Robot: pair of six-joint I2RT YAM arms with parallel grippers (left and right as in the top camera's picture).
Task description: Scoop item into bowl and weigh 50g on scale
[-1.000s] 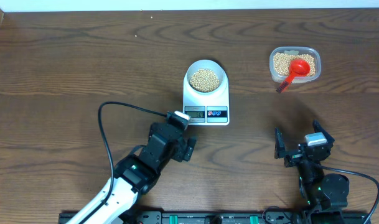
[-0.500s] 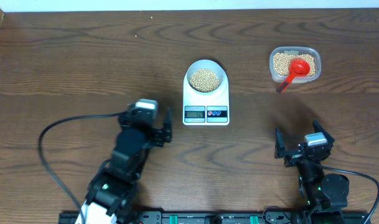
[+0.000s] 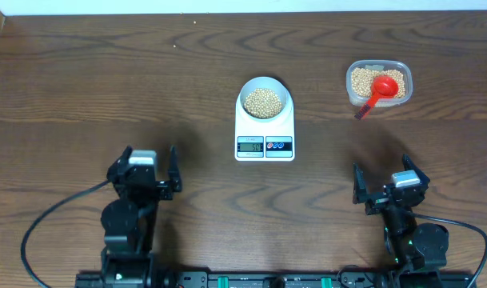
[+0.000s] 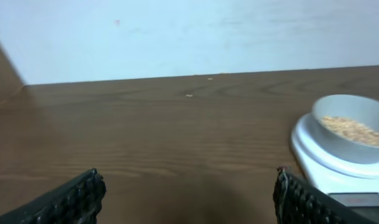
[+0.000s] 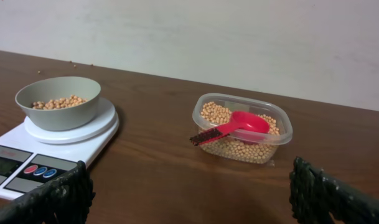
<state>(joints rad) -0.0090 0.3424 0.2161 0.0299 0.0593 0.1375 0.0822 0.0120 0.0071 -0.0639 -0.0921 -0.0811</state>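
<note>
The weighing looks complete or nearly so, though that is a judgement: the bowl [image 3: 265,99] sits squarely on the platform of the scale [image 3: 265,133] in the middle of the table [image 3: 107,80]. It holds a good layer of beans [image 3: 264,102], filling it perhaps to half its depth. The scale's display is lit but its digits are too small to read, so whether the target is met cannot be told. The red scoop [image 3: 381,88] lies in the clear tub [image 3: 350,86] at the far right, its cup on the remaining beans and its dark handle poking out over the tub's near-left rim. Neither arm is touching anything. The left pincer [image 3: 150,150] sits near the front edge, well to the left of the scale, jaws spread wide and empty. The right pincer [image 3: 381,165] sits near the front edge below the tub, likewise wide open and empty. If the reading falls short, the next move calls for the right pincer to reach forward, close on the scoop's handle, lift a small amount, and tip it gently into the bowl without nudging the scale.
</note>
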